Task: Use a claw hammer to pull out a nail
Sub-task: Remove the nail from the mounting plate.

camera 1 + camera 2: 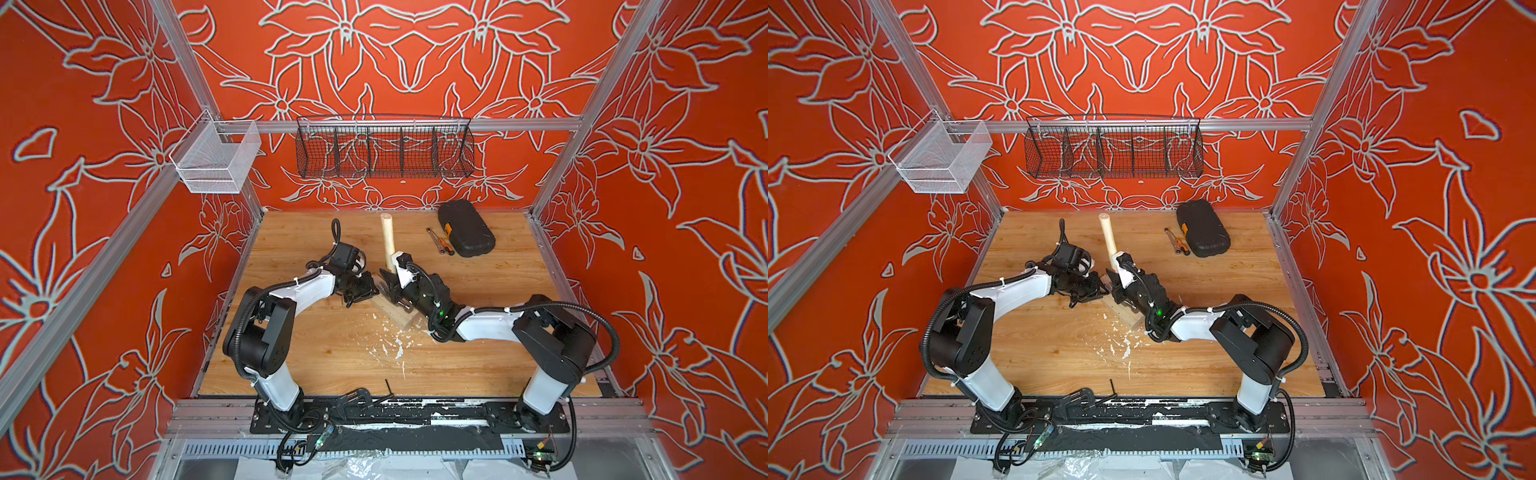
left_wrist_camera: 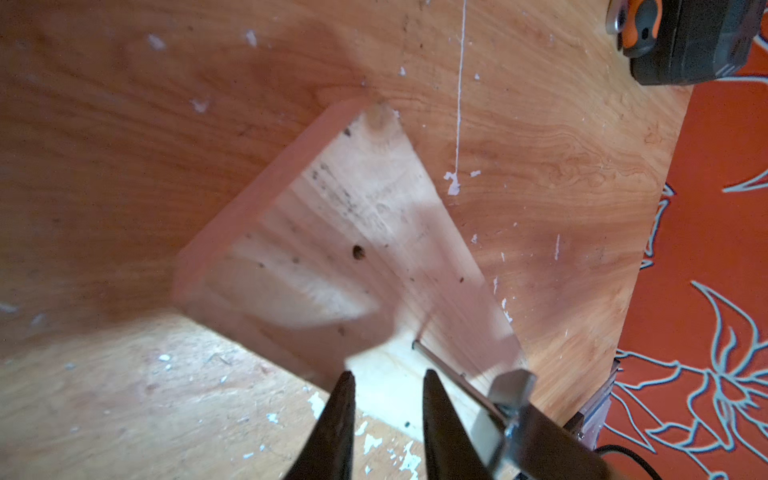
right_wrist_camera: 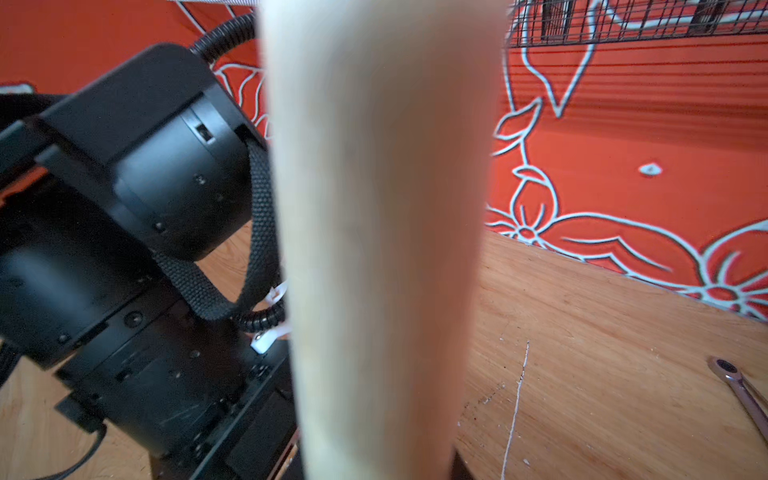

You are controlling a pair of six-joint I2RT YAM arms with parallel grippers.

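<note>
The claw hammer's pale wooden handle (image 1: 388, 237) (image 1: 1108, 237) stands tilted over a pale wooden block (image 1: 397, 313) (image 1: 1122, 314) mid-table. My right gripper (image 1: 394, 286) is shut on the handle low down near the head. The handle (image 3: 382, 249) fills the right wrist view and hides the jaws. In the left wrist view, the thin steel nail (image 2: 446, 370) leans out of the block (image 2: 353, 232), its upper end caught in the grey claw (image 2: 513, 388). My left gripper (image 2: 388, 382) (image 1: 374, 289) hovers at the block's corner, jaws apart with nothing between them.
A black case (image 1: 466, 227) lies at the back right with a wrench and an orange-handled screwdriver (image 1: 440, 243) beside it. White flakes (image 1: 390, 345) litter the table in front of the block. A black wire basket (image 1: 384, 151) and a white mesh basket (image 1: 216, 160) hang on the frame.
</note>
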